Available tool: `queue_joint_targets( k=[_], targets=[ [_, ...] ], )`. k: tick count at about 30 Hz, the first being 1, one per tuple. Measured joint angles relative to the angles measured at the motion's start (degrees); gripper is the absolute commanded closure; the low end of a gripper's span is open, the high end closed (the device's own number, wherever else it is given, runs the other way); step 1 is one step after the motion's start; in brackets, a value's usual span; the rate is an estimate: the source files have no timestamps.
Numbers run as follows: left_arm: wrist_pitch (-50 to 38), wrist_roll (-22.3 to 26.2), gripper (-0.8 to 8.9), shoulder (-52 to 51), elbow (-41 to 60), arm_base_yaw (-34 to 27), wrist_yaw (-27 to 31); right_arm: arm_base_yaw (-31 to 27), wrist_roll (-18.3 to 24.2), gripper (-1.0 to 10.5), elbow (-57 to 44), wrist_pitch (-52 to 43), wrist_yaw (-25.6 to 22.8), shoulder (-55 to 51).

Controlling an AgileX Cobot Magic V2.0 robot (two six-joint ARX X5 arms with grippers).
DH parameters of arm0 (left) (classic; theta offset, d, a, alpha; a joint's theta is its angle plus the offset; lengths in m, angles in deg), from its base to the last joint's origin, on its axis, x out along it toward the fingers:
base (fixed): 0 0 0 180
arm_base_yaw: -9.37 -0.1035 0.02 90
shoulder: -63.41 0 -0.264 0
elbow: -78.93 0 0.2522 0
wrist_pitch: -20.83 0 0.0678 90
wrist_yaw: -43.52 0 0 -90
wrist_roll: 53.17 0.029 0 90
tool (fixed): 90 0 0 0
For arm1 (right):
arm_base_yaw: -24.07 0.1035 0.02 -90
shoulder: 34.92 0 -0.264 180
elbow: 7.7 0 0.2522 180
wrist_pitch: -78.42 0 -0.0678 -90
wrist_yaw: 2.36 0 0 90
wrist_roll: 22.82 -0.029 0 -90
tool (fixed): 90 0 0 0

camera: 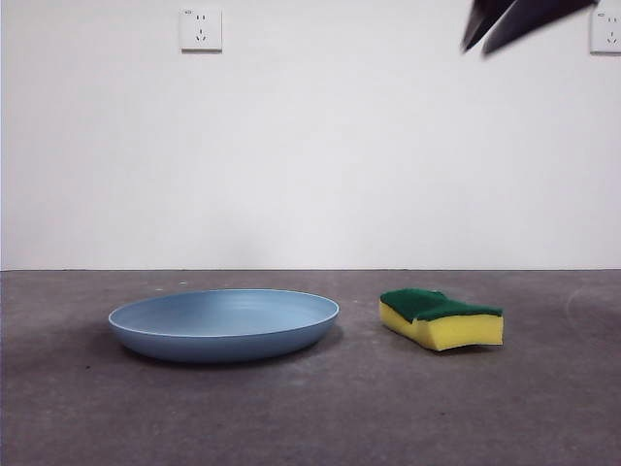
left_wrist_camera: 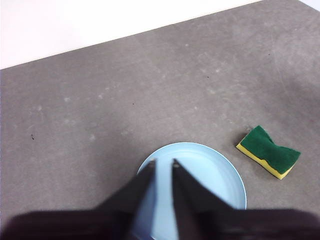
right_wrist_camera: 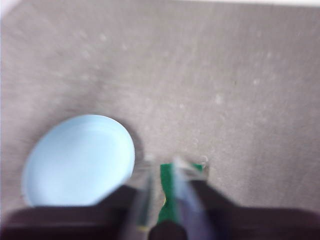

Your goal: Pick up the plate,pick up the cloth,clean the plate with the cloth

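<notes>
In the front view, you see the plate lying flat on the grey surface, left of centre. The cloth, a yellow sponge with its green layer facing up, lies to the plate's right, apart from it with a bare strip of surface between them. At the top right corner, 2 dark tips of an end effector hang high above the cloth and touch nothing. The tips show a narrow gap. 2 wall sockets sit on the white wall, the first socket at upper left and the second socket at the right edge.

In the left wrist view, you look down past the left end effector, which hovers over the plate. Its jaws stand a little apart with a thin slot between them, and the tips line up with the plate's far rim. Nothing is between them. The cloth lies well off to one side of this end effector, clear of the plate.

In the right wrist view, the picture is blurred. The right end effector is above the cloth, whose green face shows in the gap between the jaws, so they are apart, though the blur hides how close they are to the cloth. The plate lies to one side, not touching the cloth.
</notes>
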Motion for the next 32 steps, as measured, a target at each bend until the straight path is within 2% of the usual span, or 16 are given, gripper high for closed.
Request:
queue_joint_targets(
  k=[3,7,12,17,21,32],
  targets=[
    [0.35,1.22,8.21,-3.91,0.09,1.22,-0.02,1.44,0.39,9.6,0.0,1.51,-0.55,-6.47],
    [-2.25,2.56,8.21,-10.27,2.05,2.34,-0.02,4.55,1.97,9.6,-0.02,0.66,-5.42,-12.48],
    [-8.35,2.56,8.21,-18.1,12.63,2.36,0.24,7.54,3.23,9.6,-4.81,-1.14,-8.26,-17.97],
    [-15.8,1.16,8.21,-26.4,27.15,2.36,0.26,10.1,3.41,9.6,-15.39,-6.32,-13.27,-23.41],
    [-19.04,0.74,8.17,-29.88,34.07,2.36,0.26,10.47,3.41,9.6,-20.59,-7.45,-13.7,-25.07],
    [-18.58,0.57,8.17,-29.59,33.92,2.36,0.24,10.43,3.41,9.5,-20.65,-7.89,-13.66,-24.2]
  ],
)
